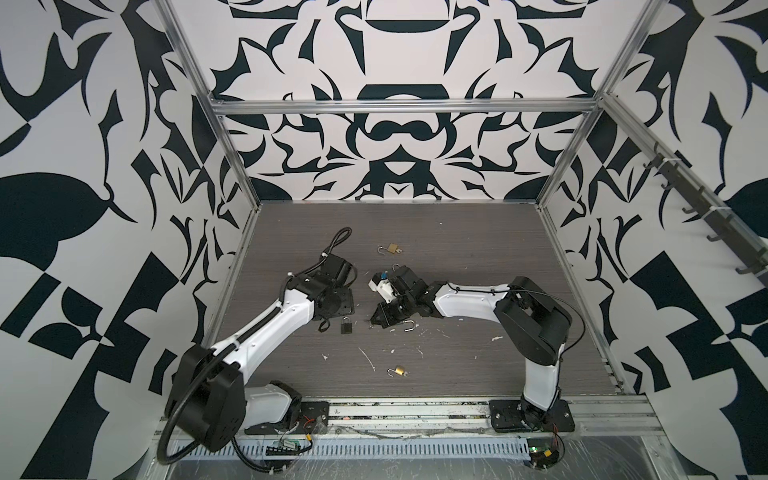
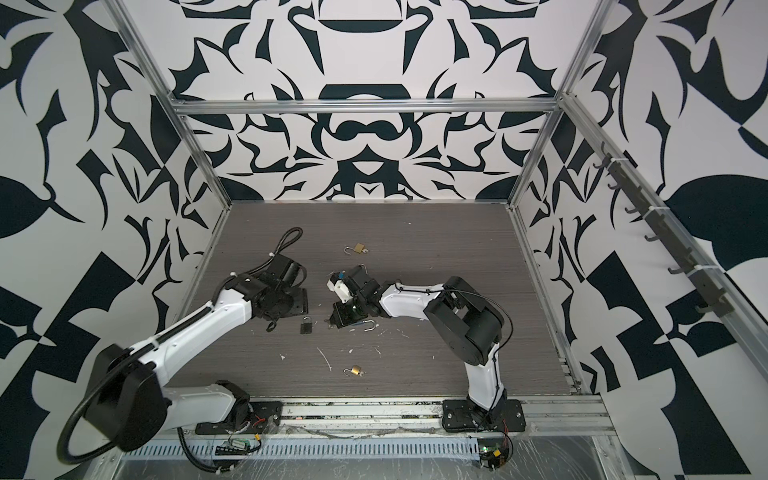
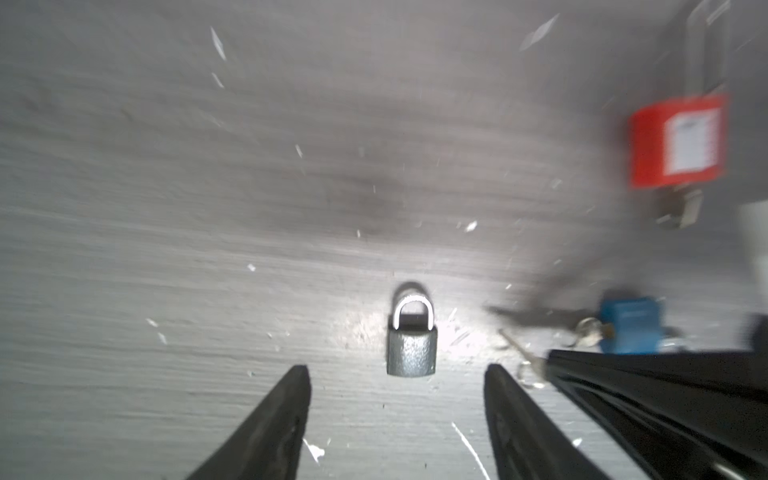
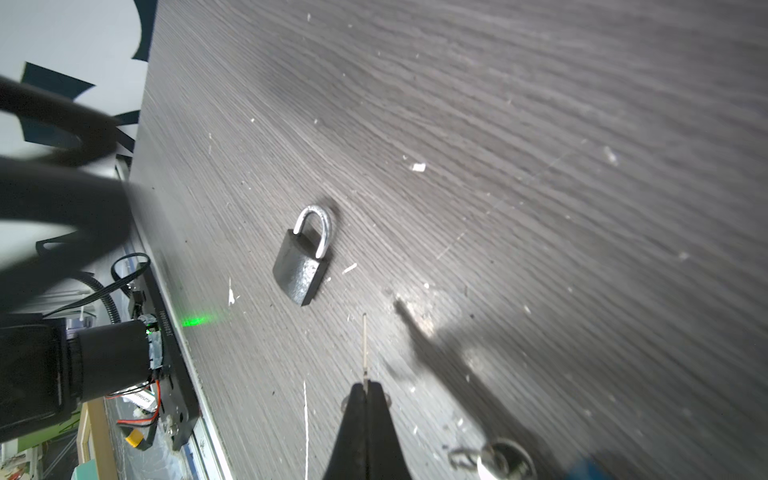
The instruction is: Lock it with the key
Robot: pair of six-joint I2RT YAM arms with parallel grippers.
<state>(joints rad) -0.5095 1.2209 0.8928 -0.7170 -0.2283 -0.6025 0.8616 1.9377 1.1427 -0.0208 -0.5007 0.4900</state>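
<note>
I see the dark padlock (image 1: 347,325) lying flat on the grey table (image 1: 457,249), just beside the end of my left arm (image 1: 270,324). My right arm (image 1: 469,297) reaches in from the other side, with an open silver shackle (image 1: 409,326) poking out beneath it. A far brass padlock (image 1: 390,248) and a near brass padlock (image 1: 398,370) lie well apart.

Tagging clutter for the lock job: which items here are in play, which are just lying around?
In play, likely: dark padlock by the open left claw; key pinched in the right claw.
Lying about: far brass padlock, near brass padlock, red padlock, blue padlock.
</note>
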